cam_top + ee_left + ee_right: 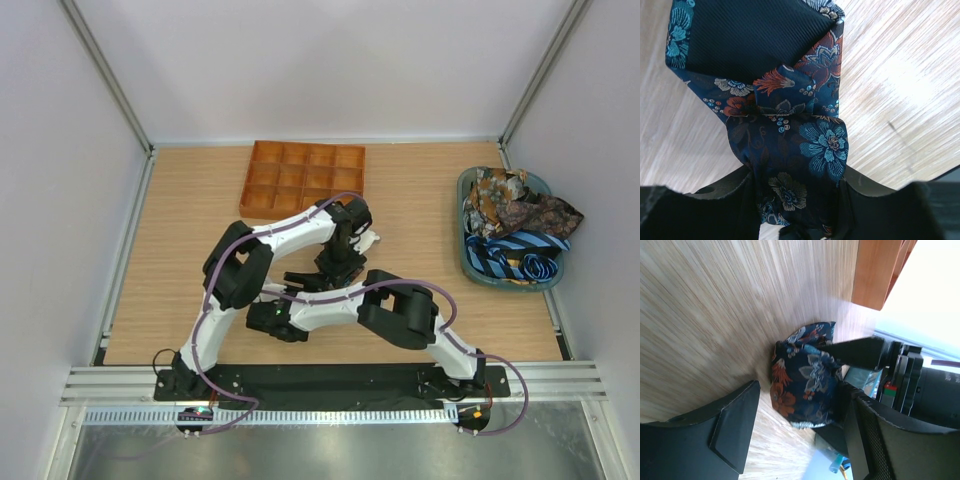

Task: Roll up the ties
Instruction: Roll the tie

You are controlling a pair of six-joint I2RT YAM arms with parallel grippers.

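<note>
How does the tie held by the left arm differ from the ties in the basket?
The held tie is folded into a compact bundle; the basket ties lie in a loose tangle. The held tie is clamped between the left fingers; the basket ties rest untouched in the teal basket. The held tie is navy floral; the basket ties include brown paisley and blue stripes. All are patterned fabric.

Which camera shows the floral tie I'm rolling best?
Left wrist: the floral tie fills the frame, folds and lining clear, clamped between the left fingers. Right wrist shows a side-on bundle. Top view: arms hide it.
</note>
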